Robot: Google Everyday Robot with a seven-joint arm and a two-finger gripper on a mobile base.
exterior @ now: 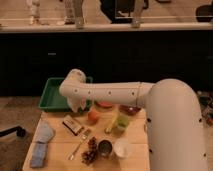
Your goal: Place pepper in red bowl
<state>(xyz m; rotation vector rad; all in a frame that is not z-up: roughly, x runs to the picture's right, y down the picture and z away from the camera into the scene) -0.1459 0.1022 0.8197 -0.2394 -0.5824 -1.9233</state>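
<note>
I have the gripper (81,105) hanging off the white arm (115,92), above the front right corner of the green tray (51,96) and just left of the red bowl (104,104). Jaws clenched; what they grip, if anything, I cannot tell. The pepper I can't pick out, possibly hidden under the wrist.

The red bowl sits at the back of the desk (57,150), partly covered by the arm, with the maroon bowl (130,109) beside it on the right. The orange fruit (93,116) is in front of the red bowl and the yellow-green cup (120,122) is to its right. Nearer me: dark-edged tan block, fork (80,143), grapes (90,151), can (105,148), white cup (122,148). Blue cloth (43,135) at the left edge.
</note>
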